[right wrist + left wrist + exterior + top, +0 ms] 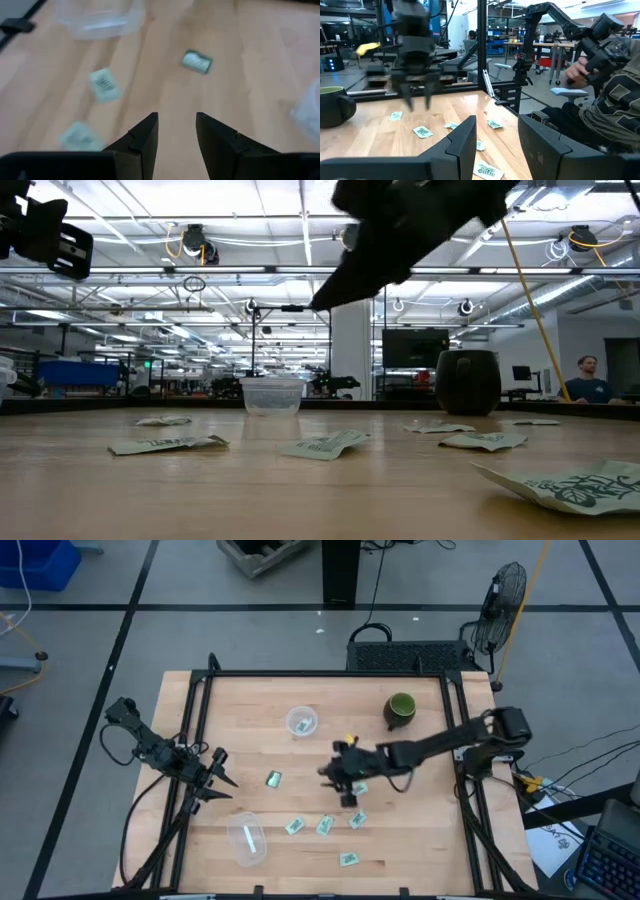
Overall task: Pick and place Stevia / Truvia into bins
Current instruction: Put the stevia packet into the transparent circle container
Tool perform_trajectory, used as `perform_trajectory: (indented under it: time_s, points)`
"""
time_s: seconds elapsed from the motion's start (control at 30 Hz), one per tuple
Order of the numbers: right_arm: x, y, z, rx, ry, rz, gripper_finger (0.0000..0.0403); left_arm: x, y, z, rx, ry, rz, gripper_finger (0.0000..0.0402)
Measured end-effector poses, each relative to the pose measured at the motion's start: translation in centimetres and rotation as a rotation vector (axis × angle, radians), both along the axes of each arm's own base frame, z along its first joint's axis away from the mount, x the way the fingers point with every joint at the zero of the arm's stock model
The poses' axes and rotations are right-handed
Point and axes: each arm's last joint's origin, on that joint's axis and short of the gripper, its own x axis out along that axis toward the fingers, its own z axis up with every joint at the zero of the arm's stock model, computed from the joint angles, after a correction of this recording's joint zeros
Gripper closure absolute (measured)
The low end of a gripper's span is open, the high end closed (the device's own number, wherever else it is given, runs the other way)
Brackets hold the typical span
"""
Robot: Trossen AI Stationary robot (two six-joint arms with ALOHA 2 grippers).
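While the left jaws (222,783) wait parted, the right jaws (338,780) hover parted, empty, above scattered sachets (324,826).

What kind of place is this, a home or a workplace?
Probably a workplace, a robotics lab or workshop: ceiling lights hang over a large open hall, a monitor stands behind the wooden table, and another robot arm stands beyond.

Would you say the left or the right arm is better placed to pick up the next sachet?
Right: the right gripper, open, hovers over mid-table among the sachets, while the left gripper waits at the table's left edge.
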Motion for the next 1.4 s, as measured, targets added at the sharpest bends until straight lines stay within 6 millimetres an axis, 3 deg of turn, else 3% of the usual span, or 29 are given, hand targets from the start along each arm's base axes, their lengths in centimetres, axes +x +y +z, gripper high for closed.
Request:
perform_trajectory:
  time_s: [0.1,0.27,0.47,0.73,0.97,1.4]
  points:
    - [-2.2,1.5,-0.1,-0.017,0.018,-0.038,0.0282,0.0,0.0,0.0,0.0,0.0,0.0,0.0252]
    - [-6.8,2.3,-1.2,-0.094,0.09,-0.132,0.0282,0.0,0.0,0.0,0.0,0.0,0.0,0.0252]
    - [-12.2,1.3,-3.9,-0.183,0.195,-0.261,0.0282,0.0,0.0,0.0,0.0,0.0,0.0,0.0252]
    - [-16.6,-0.7,-7.5,-0.114,0.281,-0.407,0.0282,0.0,0.0,0.0,0.0,0.0,0.0,0.0252]
    - [-18.3,-1.6,-9.3,-0.117,0.32,-0.479,0.0282,0.0,0.0,0.0,0.0,0.0,0.0,0.0252]
    - [-18.1,-2.9,-9.5,-0.019,0.356,-0.558,0.0306,0.0,0.0,0.0,0.0,0.0,0.0,0.0252]
